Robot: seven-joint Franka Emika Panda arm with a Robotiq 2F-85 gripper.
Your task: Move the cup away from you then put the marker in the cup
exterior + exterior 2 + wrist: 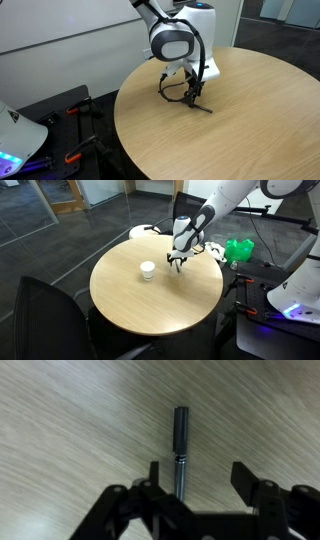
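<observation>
Marker (180, 435) lies flat on the table (60, 420) between the wide-spread jaws of the tool (200, 485), ungripped; the cup (147, 271) stands well apart.

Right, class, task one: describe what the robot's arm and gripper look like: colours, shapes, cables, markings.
The arm has smooth, rounded white shells, with a round dark grey cap at one joint. A black cable loops beside the wrist. The gripper is black, with two blocky fingers on hinged links. No markings can be read.
</observation>
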